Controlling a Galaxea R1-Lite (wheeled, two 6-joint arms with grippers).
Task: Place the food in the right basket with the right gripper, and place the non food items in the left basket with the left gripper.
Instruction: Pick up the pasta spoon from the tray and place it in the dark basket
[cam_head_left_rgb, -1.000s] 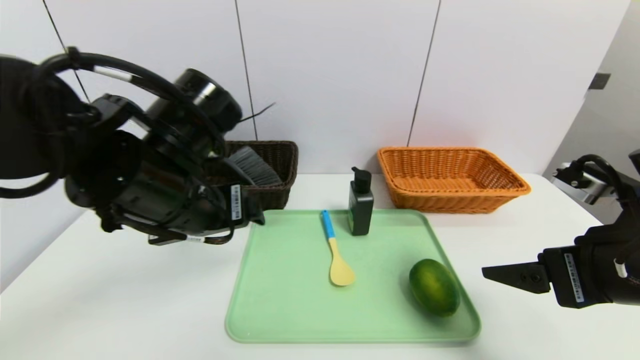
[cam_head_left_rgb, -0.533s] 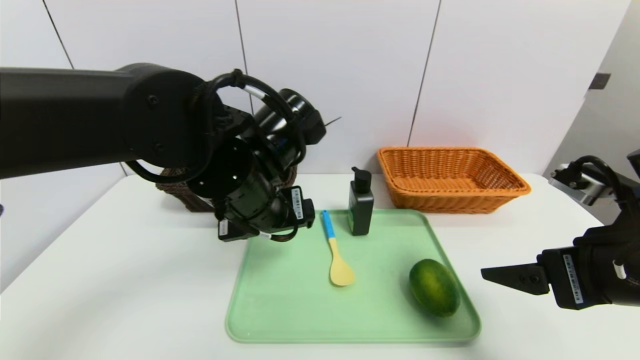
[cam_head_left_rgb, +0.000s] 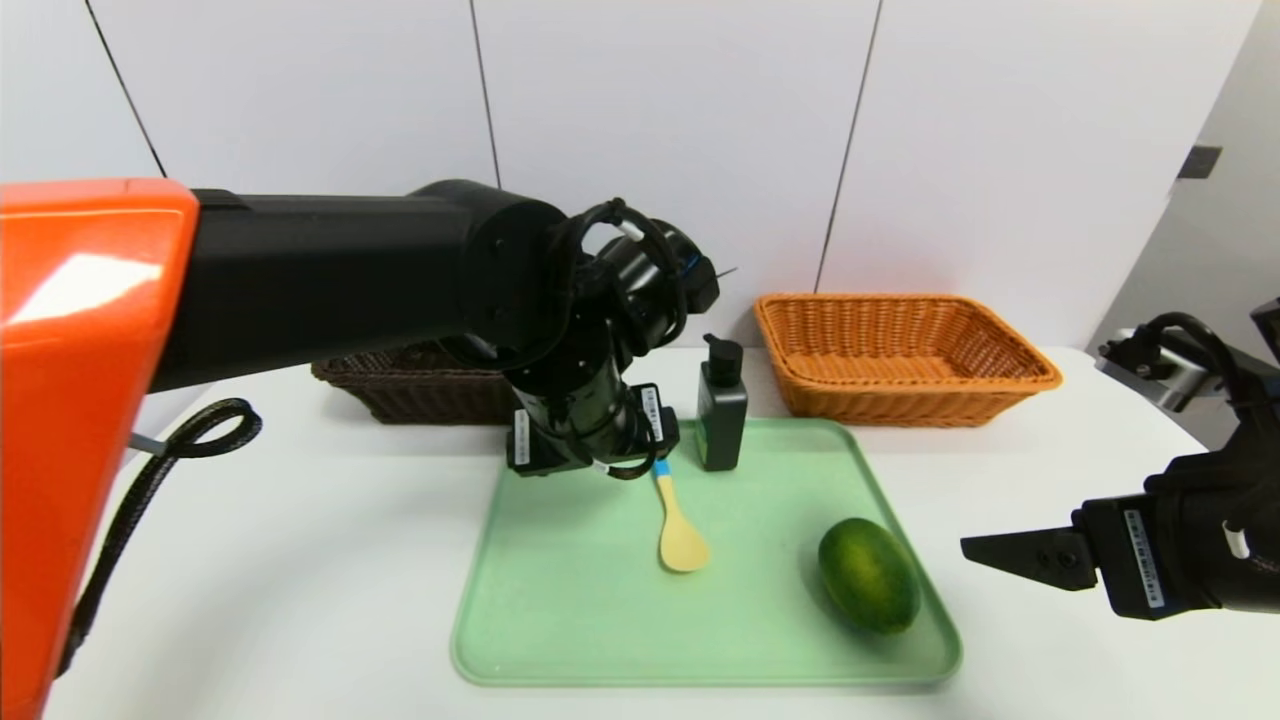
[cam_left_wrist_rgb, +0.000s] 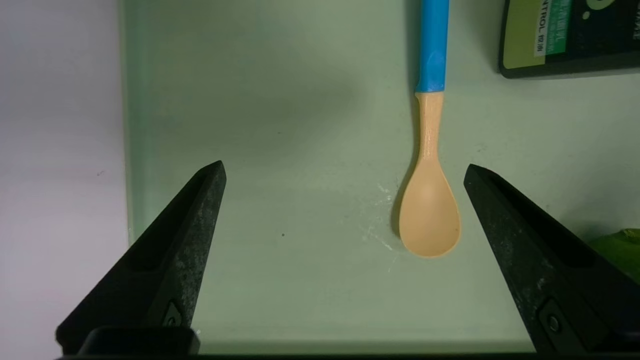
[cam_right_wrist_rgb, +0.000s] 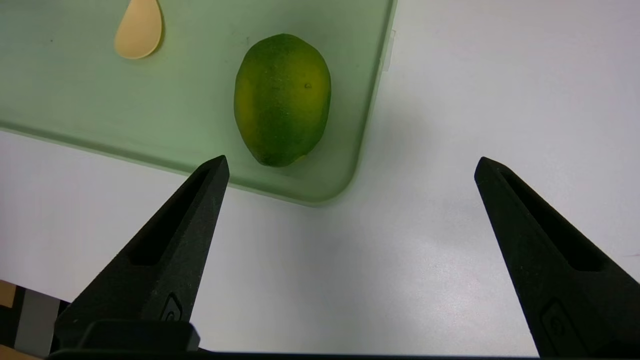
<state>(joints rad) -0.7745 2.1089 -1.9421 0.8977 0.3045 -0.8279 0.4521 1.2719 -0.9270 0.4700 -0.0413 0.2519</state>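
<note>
The left gripper (cam_left_wrist_rgb: 342, 210), jaws spread and empty, had swung from the dark basket (cam_head_left_rgb: 415, 385) to hover over the blue-handled spoon (cam_head_left_rgb: 675, 515), likely next; the right gripper (cam_right_wrist_rgb: 350, 210) waited, spread.

Robot test lab: bare white table (cam_head_left_rgb: 300, 600) against plain white panelled wall (cam_head_left_rgb: 660, 130); staged green tray (cam_head_left_rgb: 560, 620) centred on table, two baskets behind tray

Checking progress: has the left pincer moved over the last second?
Yes. The left pincer swung rightward from beside the dark brown wicker basket to the pale green plastic tray's far edge.
</note>
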